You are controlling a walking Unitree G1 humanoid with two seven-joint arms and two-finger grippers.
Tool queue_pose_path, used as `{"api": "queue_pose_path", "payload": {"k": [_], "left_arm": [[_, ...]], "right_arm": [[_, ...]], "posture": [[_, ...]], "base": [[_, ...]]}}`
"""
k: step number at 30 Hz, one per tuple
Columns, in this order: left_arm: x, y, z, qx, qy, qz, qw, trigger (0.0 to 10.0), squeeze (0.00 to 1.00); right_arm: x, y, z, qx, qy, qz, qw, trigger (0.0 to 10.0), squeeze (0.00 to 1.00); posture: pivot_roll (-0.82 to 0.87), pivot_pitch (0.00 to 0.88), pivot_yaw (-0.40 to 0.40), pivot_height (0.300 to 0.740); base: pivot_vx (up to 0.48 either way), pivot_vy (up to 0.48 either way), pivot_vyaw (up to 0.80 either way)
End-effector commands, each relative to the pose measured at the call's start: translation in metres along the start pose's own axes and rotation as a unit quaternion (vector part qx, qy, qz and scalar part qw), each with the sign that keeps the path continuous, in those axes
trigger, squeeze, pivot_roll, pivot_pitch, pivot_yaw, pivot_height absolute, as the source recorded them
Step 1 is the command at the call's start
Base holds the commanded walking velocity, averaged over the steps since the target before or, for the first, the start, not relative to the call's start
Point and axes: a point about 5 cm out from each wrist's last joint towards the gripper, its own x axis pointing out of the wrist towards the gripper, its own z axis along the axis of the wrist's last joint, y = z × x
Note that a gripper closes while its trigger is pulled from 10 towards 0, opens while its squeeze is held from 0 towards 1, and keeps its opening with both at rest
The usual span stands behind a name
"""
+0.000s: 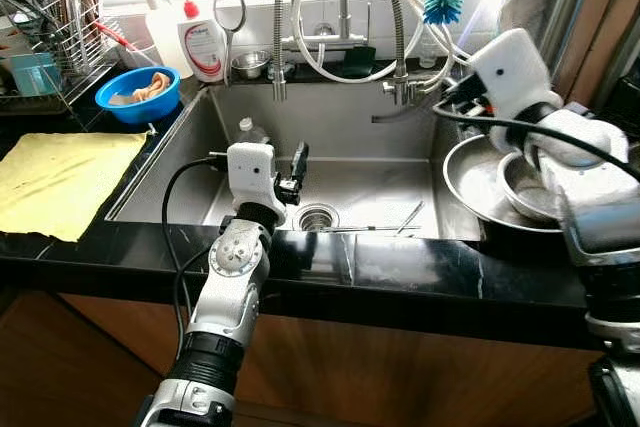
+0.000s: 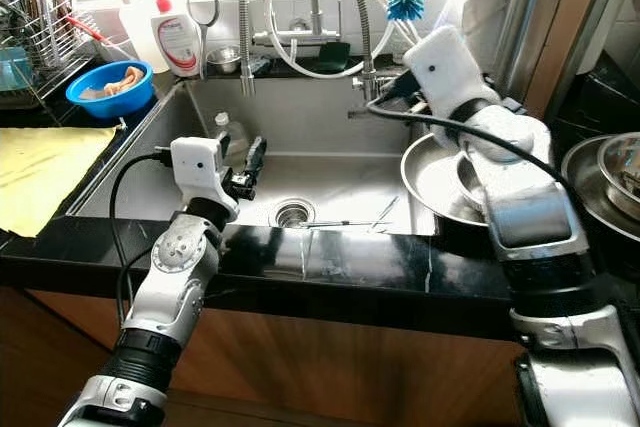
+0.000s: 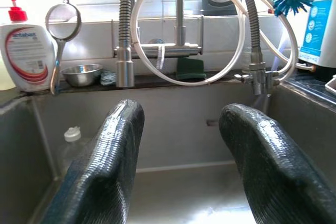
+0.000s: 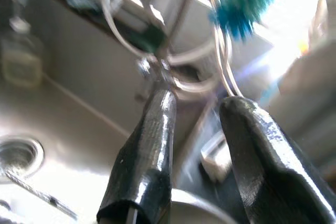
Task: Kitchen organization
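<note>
Stainless steel sink (image 1: 350, 117) lies before me, set in a black counter. My left gripper (image 3: 178, 182) hangs over the basin near the drain (image 1: 318, 216), fingers spread and empty. My right gripper (image 4: 197, 156) is raised at two o'clock, above the steel bowls (image 1: 500, 192) stacked at the sink's right end at three o'clock; its fingers are parted and hold nothing.

A thin metal utensil (image 1: 408, 217) lies flat on the basin floor, just right of the drain. A small clear bottle (image 1: 250, 133) stands in the far-left corner at eleven o'clock. A blue bowl (image 1: 137, 94) sits on the counter at ten o'clock, a yellow cloth (image 1: 60, 177) at nine.

I judge the bowls light, rigid and probably wet, so slippery; pinching the rim of the top bowl looks safest. The utensil lies flush and would be awkward to lift
</note>
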Motion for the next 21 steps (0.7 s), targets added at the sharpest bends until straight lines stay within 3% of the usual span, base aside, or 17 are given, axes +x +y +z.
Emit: {"api": "queue_pose_path", "payload": {"k": [1,3,10,11,12,13,16,21], "left_arm": [[0.002,0.004,0.0,0.003,0.0,0.002,1.0,10.0,0.0],[0.002,0.005,0.0,0.004,0.001,0.002,1.0,10.0,0.0],[0.002,0.005,0.0,0.004,0.001,0.002,1.0,10.0,0.0],[0.002,0.005,0.0,0.004,0.001,0.002,1.0,10.0,0.0],[0.002,0.005,0.0,0.004,0.001,0.002,1.0,10.0,0.0],[0.002,0.005,-0.001,0.004,0.002,0.001,1.0,10.0,0.0],[0.001,0.005,-0.001,0.003,0.003,0.0,1.0,10.0,0.0],[0.001,0.004,-0.002,0.003,0.004,-0.001,1.0,10.0,0.0]], "right_arm": [[-0.003,0.0,0.002,-0.005,0.004,-0.001,1.0,10.0,0.0],[-0.007,0.002,-0.009,-0.01,0.038,0.008,0.999,10.0,0.03],[-0.007,0.002,-0.009,-0.01,0.038,0.008,0.999,10.0,0.03],[-0.008,0.003,-0.012,-0.007,0.048,0.012,0.999,10.0,0.55],[-0.008,0.003,-0.012,-0.007,0.048,0.012,0.999,10.0,0.55],[-0.009,0.009,-0.014,0.006,0.056,0.02,0.998,10.0,1.0],[-0.011,0.02,-0.017,0.047,0.067,0.021,0.996,10.0,1.0],[-0.012,0.026,-0.017,0.107,0.064,0.001,0.992,10.0,1.0]], "posture": [[-0.24,0.0,0.11,0.74],[-0.25,0.0,0.11,0.74],[-0.25,0.0,0.11,0.74],[-0.25,0.0,0.11,0.74],[-0.25,0.0,0.11,0.74],[-0.24,0.0,0.103,0.74],[-0.24,0.0,0.1,0.74],[-0.24,0.0,0.098,0.74]], "base": [[0.0,0.0,0.0],[0.0,0.0,0.0],[0.0,0.0,0.0],[0.0,0.0,0.0],[0.0,0.0,0.0],[0.0,0.0,0.0],[0.0,0.0,0.0],[0.0,0.0,0.0]]}}
